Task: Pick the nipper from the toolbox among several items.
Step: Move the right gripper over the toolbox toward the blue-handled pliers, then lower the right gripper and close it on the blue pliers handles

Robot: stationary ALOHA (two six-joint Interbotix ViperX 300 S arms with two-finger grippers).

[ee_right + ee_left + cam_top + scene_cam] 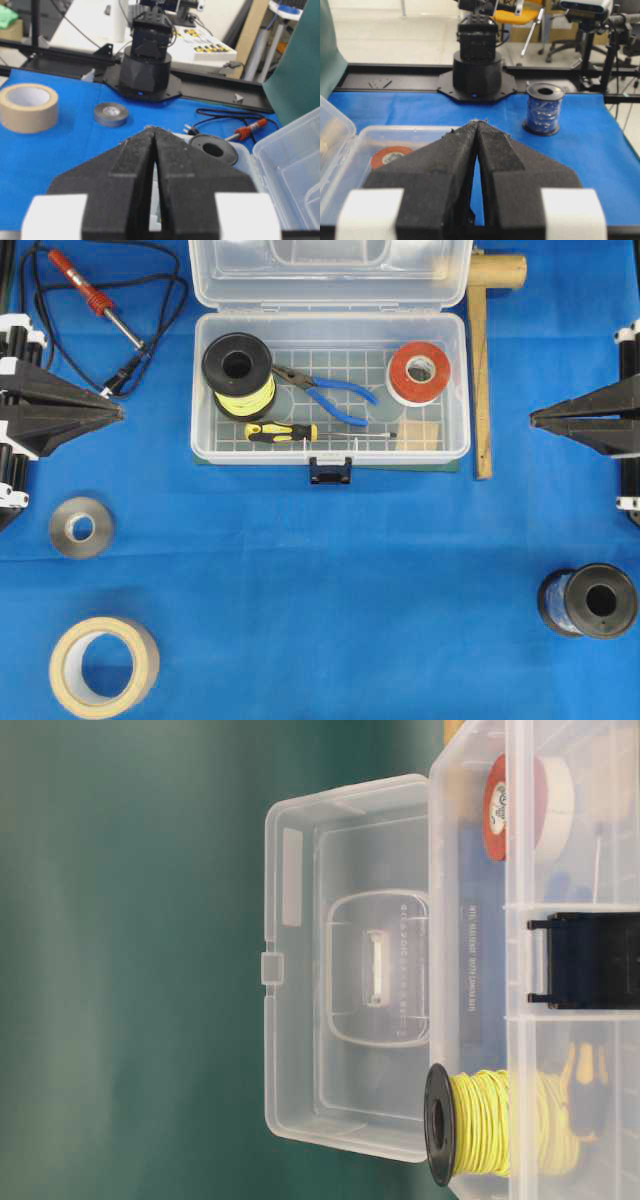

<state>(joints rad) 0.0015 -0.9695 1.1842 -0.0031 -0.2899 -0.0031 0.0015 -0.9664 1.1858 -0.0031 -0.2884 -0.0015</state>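
Nipper (325, 392) lies boxed (well apart) from right gripper (533, 419).

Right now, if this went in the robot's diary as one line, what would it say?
stage: not started | nipper: lying in open toolbox | left gripper: shut, empty, away from box | right gripper: shut, empty, away from box

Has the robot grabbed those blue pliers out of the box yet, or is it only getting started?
Only starting. The toolbox lid is already open, but the nipper lies untouched inside. Left gripper and right gripper sit shut at the table's sides, holding nothing. Reaching, gripping and lifting remain.
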